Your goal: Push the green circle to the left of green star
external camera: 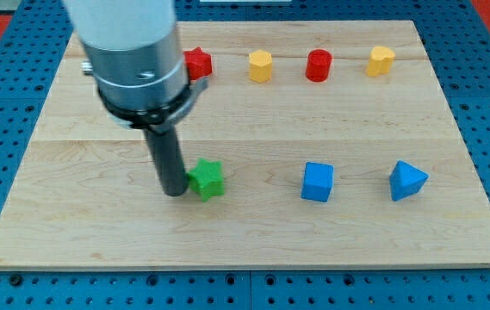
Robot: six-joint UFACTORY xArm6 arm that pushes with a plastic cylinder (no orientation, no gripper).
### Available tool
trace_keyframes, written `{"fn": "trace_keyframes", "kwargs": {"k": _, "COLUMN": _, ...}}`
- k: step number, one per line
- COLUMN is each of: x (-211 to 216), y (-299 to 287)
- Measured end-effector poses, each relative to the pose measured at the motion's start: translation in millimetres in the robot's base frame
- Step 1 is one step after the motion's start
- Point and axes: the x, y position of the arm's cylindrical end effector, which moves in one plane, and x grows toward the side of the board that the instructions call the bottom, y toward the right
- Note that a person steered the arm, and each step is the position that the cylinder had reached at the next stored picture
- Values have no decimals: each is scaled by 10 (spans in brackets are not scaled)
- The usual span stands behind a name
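A green star (207, 179) lies on the wooden board (253, 241), a little left of centre in the lower half. My tip (174, 193) stands just left of the star, touching or nearly touching its left edge. No green circle shows anywhere in the view. The arm's wide grey body (137, 60) covers part of the board at the upper left, and what lies behind it is hidden.
Along the view's top stand a red star (198, 62), partly behind the arm, a yellow hexagon (261, 65), a red cylinder (318, 65) and a yellow heart (381, 60). A blue cube (318, 182) and a blue triangle (407, 181) sit right of the green star.
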Motion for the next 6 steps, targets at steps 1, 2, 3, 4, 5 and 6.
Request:
{"fn": "trace_keyframes", "kwargs": {"k": 1, "x": 0, "y": -5}}
{"fn": "trace_keyframes", "kwargs": {"k": 2, "x": -65, "y": -626}}
{"fn": "trace_keyframes", "kwargs": {"k": 3, "x": -438, "y": -1151}}
{"fn": "trace_keyframes", "kwargs": {"k": 4, "x": -907, "y": -1298}}
{"fn": "trace_keyframes", "kwargs": {"k": 5, "x": -1287, "y": -1298}}
{"fn": "trace_keyframes", "kwargs": {"k": 6, "x": -1653, "y": -1298}}
